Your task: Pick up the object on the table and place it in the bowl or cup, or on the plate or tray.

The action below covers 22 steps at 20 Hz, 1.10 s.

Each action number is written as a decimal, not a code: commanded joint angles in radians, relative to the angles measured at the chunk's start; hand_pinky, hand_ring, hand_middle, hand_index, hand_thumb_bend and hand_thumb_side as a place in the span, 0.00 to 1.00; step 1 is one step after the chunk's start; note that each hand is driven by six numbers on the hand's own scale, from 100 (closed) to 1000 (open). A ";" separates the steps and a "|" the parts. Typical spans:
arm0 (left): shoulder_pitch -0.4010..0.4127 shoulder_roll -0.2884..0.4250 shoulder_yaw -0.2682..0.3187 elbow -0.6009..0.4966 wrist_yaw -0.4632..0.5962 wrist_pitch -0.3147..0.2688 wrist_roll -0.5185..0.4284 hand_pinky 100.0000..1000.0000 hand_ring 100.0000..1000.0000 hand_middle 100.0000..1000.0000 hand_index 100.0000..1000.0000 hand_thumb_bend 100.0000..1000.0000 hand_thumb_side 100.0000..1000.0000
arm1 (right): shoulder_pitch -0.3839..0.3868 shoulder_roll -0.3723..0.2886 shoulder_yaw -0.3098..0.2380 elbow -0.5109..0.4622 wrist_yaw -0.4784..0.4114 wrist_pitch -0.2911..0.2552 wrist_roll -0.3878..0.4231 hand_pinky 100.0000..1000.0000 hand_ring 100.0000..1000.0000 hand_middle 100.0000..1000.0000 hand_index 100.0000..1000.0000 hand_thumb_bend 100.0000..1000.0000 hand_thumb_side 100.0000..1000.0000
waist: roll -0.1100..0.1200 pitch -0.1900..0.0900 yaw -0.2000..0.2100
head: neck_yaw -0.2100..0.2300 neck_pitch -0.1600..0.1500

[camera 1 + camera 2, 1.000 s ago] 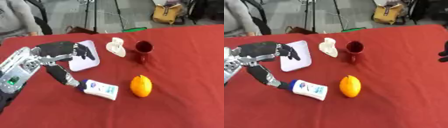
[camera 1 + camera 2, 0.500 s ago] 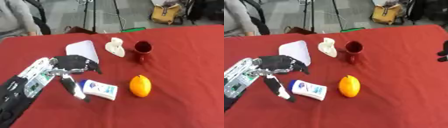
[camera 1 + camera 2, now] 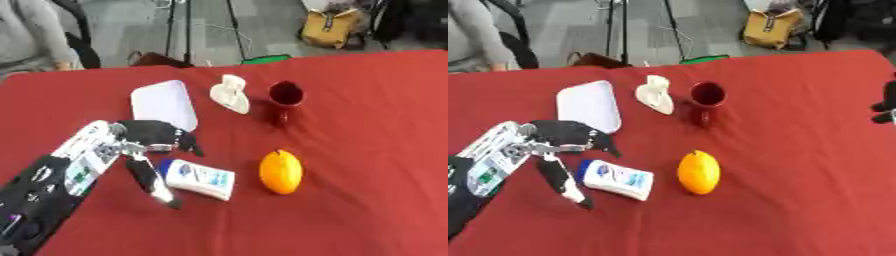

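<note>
Tube (image 3: pixel 200 179): a white tube with a blue label is being seen lying flat on the red table (image 3: pixel 367 150), near the left front; writing on the label is too blurred to be read.
Left hand (image 3: pixel 150 141): the hand is being held just left of the tube, fingers spread and pointing mostly to the right; the thumb is being stretched along the tube's left end, and contact cannot be told. Nothing is being gripped.
Right hand (image 3: pixel 884 105): only a dark part is being shown at the right edge of the right eye view; whether its fingers are spread or curled cannot be told.
Orange (image 3: pixel 281 171): it is being seen lying just right of the tube, apart from it.
Cup (image 3: pixel 284 98): a dark red cup is being seen standing upright behind the orange, near the table's middle.
Tray (image 3: pixel 163 103): a white tray is being seen lying flat behind the left hand, its near edge partly covered by the hand.
White thing (image 3: pixel 231 93): a small cream-white shape is being seen lying between tray and cup, just beside the cup.
In the way: nothing is being seen between tube and tray except the left hand itself.
Beyond the table: a yellow bag (image 3: pixel 330 28) and tripod legs (image 3: pixel 186 25) are being seen on the grey floor.
</note>
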 commanded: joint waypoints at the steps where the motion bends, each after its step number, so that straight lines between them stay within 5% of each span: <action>1: -0.020 0.004 0.013 -0.005 -0.058 -0.099 -0.046 0.72 0.76 0.77 0.90 0.89 0.52 | -0.009 -0.015 -0.003 -0.011 -0.001 -0.002 0.002 0.46 0.52 0.78 0.86 0.45 0.66 | -0.004 -0.008 -0.002 | 0.001 -0.004; 12: -0.021 -0.053 0.022 0.106 -0.207 -0.128 0.049 0.71 0.74 0.76 0.91 0.84 0.45 | -0.010 -0.012 -0.001 -0.011 -0.003 -0.002 0.003 0.46 0.52 0.78 0.86 0.45 0.66 | -0.008 -0.008 -0.005 | 0.000 -0.005; 16: -0.022 -0.082 0.040 0.152 -0.246 -0.126 0.099 0.69 0.70 0.73 0.90 0.77 0.38 | -0.009 -0.010 -0.002 -0.011 -0.003 -0.002 0.003 0.46 0.52 0.78 0.86 0.45 0.66 | -0.011 -0.007 -0.005 | 0.000 -0.005; 17: -0.022 -0.087 0.044 0.160 -0.252 -0.123 0.115 0.65 0.63 0.68 0.89 0.68 0.29 | -0.009 -0.010 -0.002 -0.011 -0.003 -0.002 0.003 0.46 0.52 0.78 0.86 0.45 0.66 | -0.012 -0.006 -0.004 | 0.000 -0.005; 20: -0.022 -0.096 0.050 0.178 -0.265 -0.118 0.155 0.65 0.63 0.68 0.89 0.68 0.29 | -0.010 -0.010 -0.001 -0.011 -0.004 -0.003 0.003 0.46 0.52 0.78 0.86 0.45 0.66 | -0.012 -0.006 -0.004 | 0.000 -0.006; 21: -0.019 -0.100 0.058 0.182 -0.260 -0.112 0.168 0.56 0.47 0.53 0.87 0.39 0.08 | -0.009 -0.009 -0.002 -0.011 -0.004 -0.003 0.003 0.46 0.52 0.78 0.86 0.45 0.66 | -0.013 -0.006 -0.003 | -0.001 -0.006; 22: -0.014 -0.103 0.070 0.184 -0.241 -0.098 0.182 0.56 0.47 0.53 0.87 0.39 0.08 | -0.009 -0.009 -0.003 -0.011 -0.003 -0.002 0.002 0.46 0.52 0.78 0.86 0.45 0.66 | -0.013 -0.005 -0.002 | -0.002 -0.006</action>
